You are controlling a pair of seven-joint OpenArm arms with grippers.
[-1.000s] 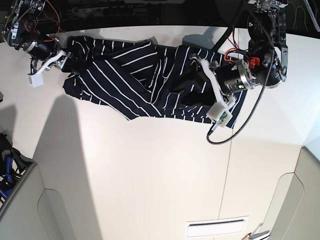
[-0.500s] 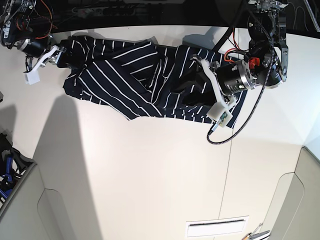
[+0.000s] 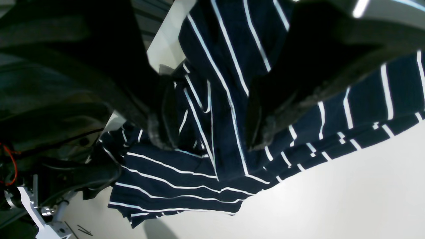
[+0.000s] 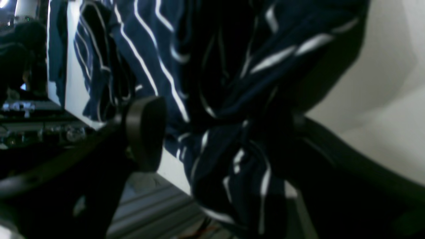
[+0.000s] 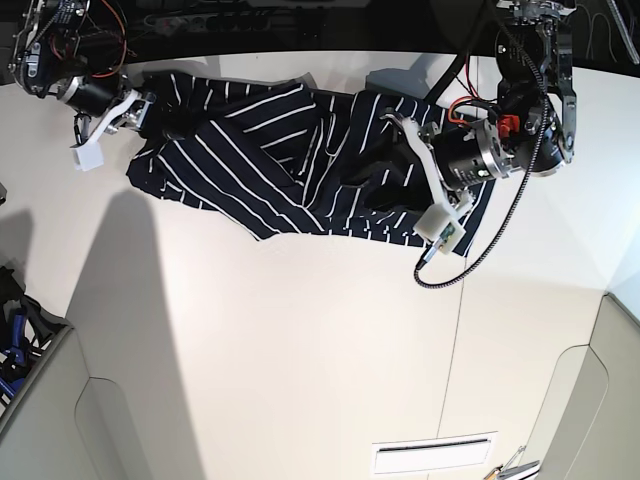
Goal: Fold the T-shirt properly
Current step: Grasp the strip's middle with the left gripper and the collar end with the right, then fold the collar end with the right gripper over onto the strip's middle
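Note:
The T-shirt (image 5: pixel 260 160), dark navy with thin white stripes, lies bunched in a long strip along the far side of the white table (image 5: pixel 300 330). My left gripper (image 5: pixel 392 172) rests over its right end. In the left wrist view its fingers (image 3: pixel 162 126) stand apart above the striped cloth (image 3: pixel 225 99), so the left gripper (image 3: pixel 212 132) is open. At the shirt's left end is my right gripper (image 5: pixel 152 115). There the right gripper (image 4: pixel 219 139) is open wide, with a bunch of shirt (image 4: pixel 206 66) between its pads (image 4: pixel 146 132).
A black cable (image 5: pixel 470 265) loops off the left arm over the table. The table's far edge runs just behind the shirt. A white slotted plate (image 5: pixel 435 455) sits near the front. Grey panels flank both front corners, with blue items (image 5: pixel 10 350) at the left.
The right gripper has shifted up and then rightward at the shirt's left end, and its jaws have widened. That end of the cloth moved slightly. The left arm has stayed put.

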